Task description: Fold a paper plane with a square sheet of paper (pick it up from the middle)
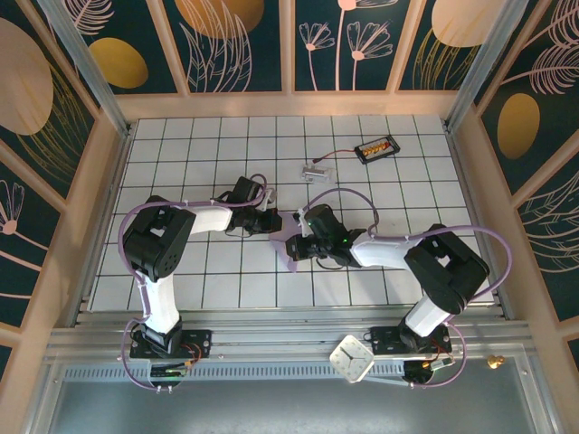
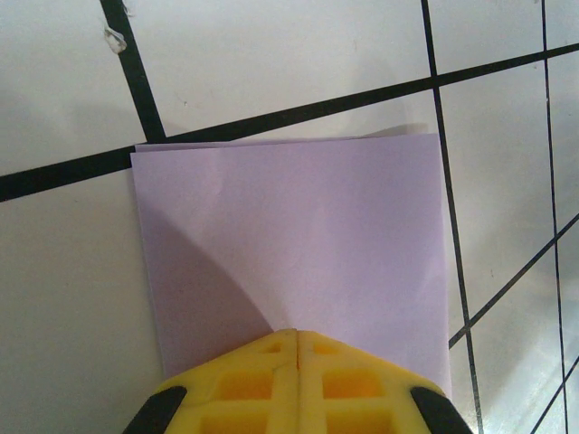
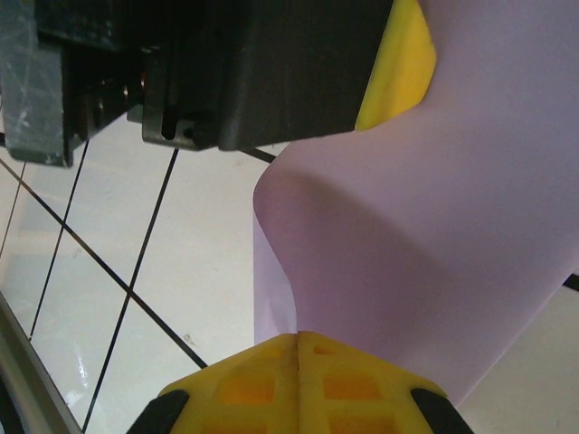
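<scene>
The square sheet of paper (image 2: 298, 235) is lavender and folded over, two layers showing at its far edge. It lies across the white tiles in the left wrist view. My left gripper (image 2: 297, 333) is shut on its near edge. In the right wrist view the sheet (image 3: 434, 226) curves up off the table in a wave, from my right gripper (image 3: 297, 336), shut on one edge, to the left gripper's yellow finger (image 3: 398, 63). From above, both grippers, left (image 1: 276, 221) and right (image 1: 294, 244), meet mid-table, with lavender corners of the sheet (image 1: 291, 263) poking out. A paper plane is out of view.
A small clear plastic piece with a wire (image 1: 315, 169) and a black-and-orange device (image 1: 375, 148) lie at the back of the table. A white clock-like square (image 1: 351, 357) sits on the front rail between the arm bases. Wooden frame walls surround the tiled table (image 1: 181, 172).
</scene>
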